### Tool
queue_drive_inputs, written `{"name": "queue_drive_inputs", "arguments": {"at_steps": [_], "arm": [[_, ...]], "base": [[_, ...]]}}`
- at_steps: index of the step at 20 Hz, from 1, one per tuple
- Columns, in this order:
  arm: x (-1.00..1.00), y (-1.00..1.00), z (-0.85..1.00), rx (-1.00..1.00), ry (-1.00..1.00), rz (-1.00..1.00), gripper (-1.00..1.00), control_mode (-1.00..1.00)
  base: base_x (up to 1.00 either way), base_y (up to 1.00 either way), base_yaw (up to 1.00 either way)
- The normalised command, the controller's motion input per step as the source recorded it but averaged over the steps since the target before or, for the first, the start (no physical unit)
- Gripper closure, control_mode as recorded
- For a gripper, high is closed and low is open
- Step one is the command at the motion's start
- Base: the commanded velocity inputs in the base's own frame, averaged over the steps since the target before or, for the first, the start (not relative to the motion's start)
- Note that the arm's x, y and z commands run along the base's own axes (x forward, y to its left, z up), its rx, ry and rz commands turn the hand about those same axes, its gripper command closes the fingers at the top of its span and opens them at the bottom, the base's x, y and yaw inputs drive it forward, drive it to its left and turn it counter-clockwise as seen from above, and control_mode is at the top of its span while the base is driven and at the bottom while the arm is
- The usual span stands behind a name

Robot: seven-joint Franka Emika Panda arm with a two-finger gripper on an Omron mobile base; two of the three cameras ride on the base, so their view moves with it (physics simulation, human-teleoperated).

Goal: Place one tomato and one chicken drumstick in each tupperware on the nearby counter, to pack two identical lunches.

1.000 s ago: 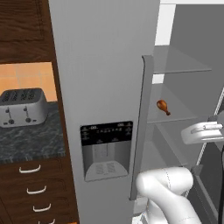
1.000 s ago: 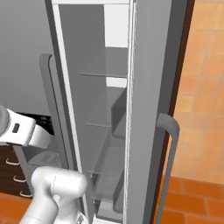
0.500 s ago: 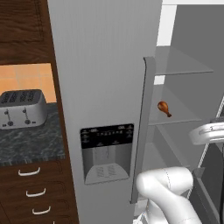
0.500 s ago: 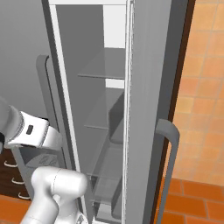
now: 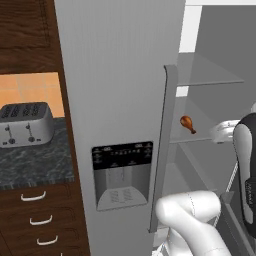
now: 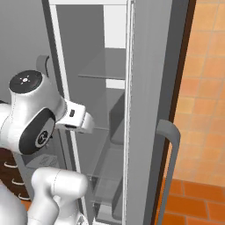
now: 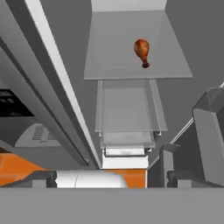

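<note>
Left base view: arm bent up at lower right, its forearm reaching into the open fridge [image 5: 125, 75]. One chicken drumstick [image 5: 188, 123] lies on a glass shelf [image 5: 200, 136], thick end up-left. Toaster [image 5: 25, 123] stands on the counter [image 5: 35, 167], left.

Right base view: elbow raised at left, hand pointing into the fridge interior; fingers hidden.

Hand view: camera looks down at the shelf, with the drumstick well apart from the hand. Jaws fully spread, holding nothing.

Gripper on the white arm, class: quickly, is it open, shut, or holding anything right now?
Gripper: open and empty; the brown-orange club-shaped chicken drumstick lies apart from it on a glass fridge shelf.
</note>
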Motion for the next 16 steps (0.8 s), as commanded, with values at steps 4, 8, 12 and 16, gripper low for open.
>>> {"name": "queue_drive_inputs", "arguments": {"at_steps": [4, 8, 12, 16], "arm": [[0.87, -0.21, -0.94, 0.08, 0.01, 0.00, -1.00, -1.00], [0.84, -0.01, -0.59, -0.25, -0.13, 0.00, -1.00, -1.00], [0.77, -0.25, 0.00, -0.17, -0.19, 0.00, -1.00, -1.00], [0.98, -0.67, 0.00, 0.12, 0.00, 0.07, -1.00, -1.00]], "base": [[0.00, 0.00, 0.00], [0.00, 0.00, 0.00], [0.00, 0.00, 0.00], [0.00, 0.00, 0.00]]}}
